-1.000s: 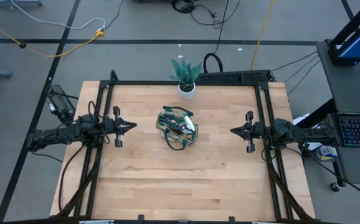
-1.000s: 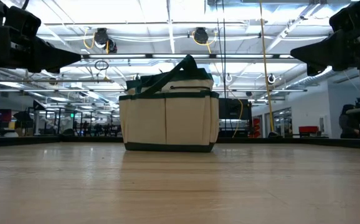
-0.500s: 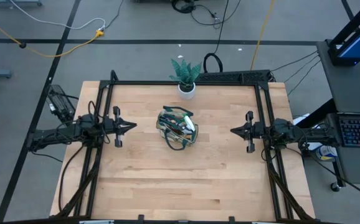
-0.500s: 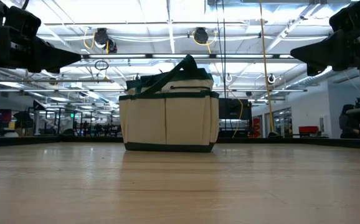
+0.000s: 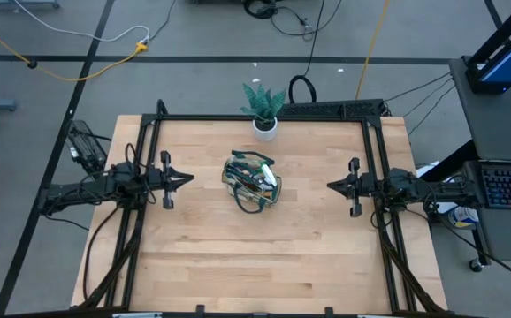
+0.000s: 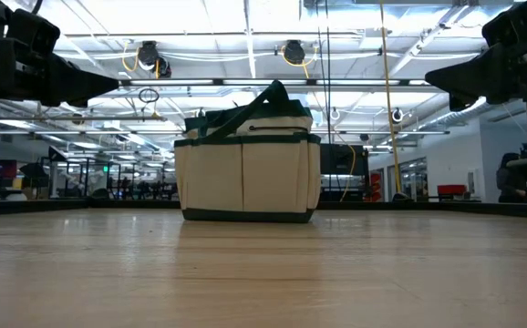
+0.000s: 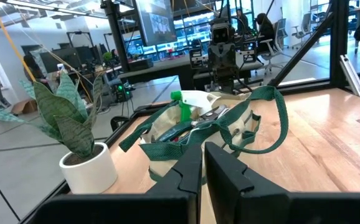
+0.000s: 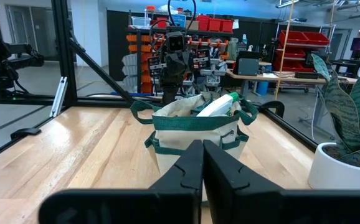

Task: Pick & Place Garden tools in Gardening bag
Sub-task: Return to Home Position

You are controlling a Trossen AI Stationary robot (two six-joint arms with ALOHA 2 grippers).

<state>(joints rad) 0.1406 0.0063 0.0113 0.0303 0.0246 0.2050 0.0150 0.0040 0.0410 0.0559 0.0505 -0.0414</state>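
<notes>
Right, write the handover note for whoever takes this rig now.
Left gripper: shut, empty, raised at the table's left side, pointing toward the bag.
Right gripper: shut, empty, raised at the right side, facing it.
Gardening bag: upright mid-table, spray bottle showing in its open top; potted plant at the far edge beyond it.
Done: no tool lies loose on the table.
Left: nothing visible to pick; both arms look parked.

Honestly, zero difference I can spot over the last second. Flipped between the high and low views: the gardening bag (image 5: 252, 183) and everything else on the worktop (image 5: 264, 256) look identical.
</notes>
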